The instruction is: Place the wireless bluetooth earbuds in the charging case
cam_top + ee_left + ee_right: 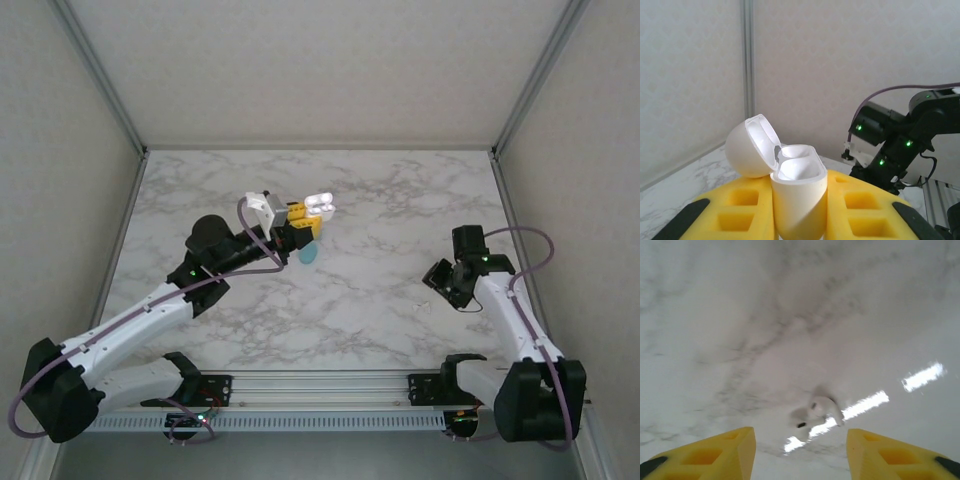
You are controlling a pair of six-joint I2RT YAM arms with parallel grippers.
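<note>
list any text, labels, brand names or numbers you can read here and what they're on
None readable. The open white charging case in the left hand shows no logo or print, nor does the earbud on the marble table. The green lights on the right arm are plain dots, not signs.

The left arm (130,322) and the right arm (522,318) are built alike: smooth white tube links run between chunky black joint housings, and small green lights (192,271) glow on the housings. A thin purple cable (900,88) loops loosely along each arm. The left gripper (800,220) and right gripper (800,450) have bright yellow plastic fingers, moulded with square pockets and with black parts at their outer sides. A white block (260,208) sits at the left wrist.
</note>
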